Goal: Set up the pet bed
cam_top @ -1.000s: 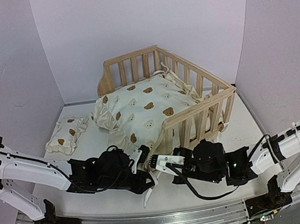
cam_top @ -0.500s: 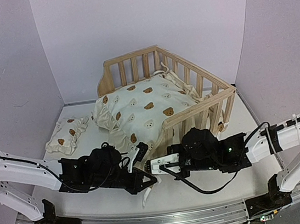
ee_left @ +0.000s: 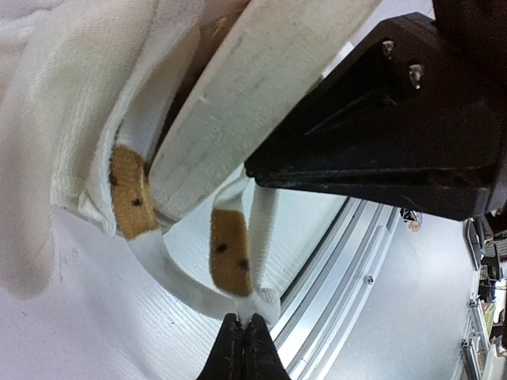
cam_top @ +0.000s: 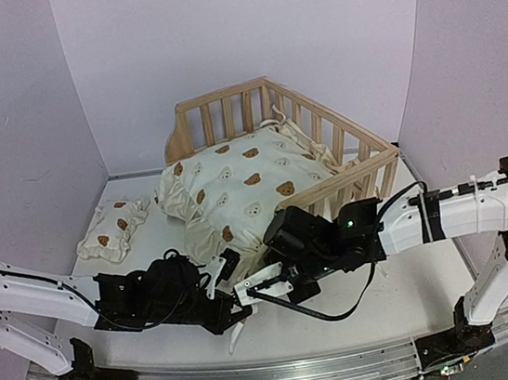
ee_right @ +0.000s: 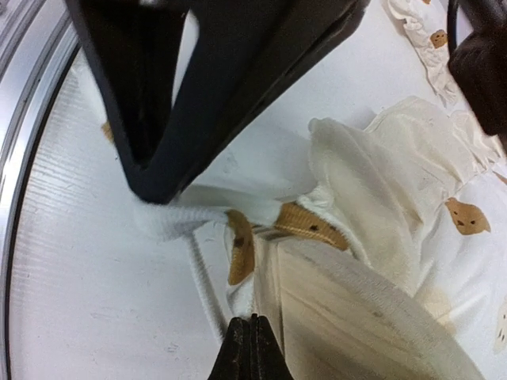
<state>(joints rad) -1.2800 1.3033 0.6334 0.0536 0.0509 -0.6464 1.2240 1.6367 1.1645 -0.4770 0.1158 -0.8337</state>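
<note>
The right arm has swung left across the front corner of the frame (cam_top: 338, 188). The right gripper (ee_right: 253, 342), jaws pressed together, now meets the left gripper (ee_left: 242, 342), which pinches a tie (ee_left: 178, 277). The cushion (cam_top: 240, 187) lies in the frame and the pillow (cam_top: 114, 229) outside it. Tie fastening appears under way.

Even bright light, soft shadows, wrist views blurry (overhead sharp)

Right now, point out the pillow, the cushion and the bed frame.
pillow (cam_top: 114, 229): top external view, its middle.
cushion (cam_top: 244, 187): top external view, bear-print top face.
bed frame (cam_top: 221, 95): top external view, back top rail.
</note>
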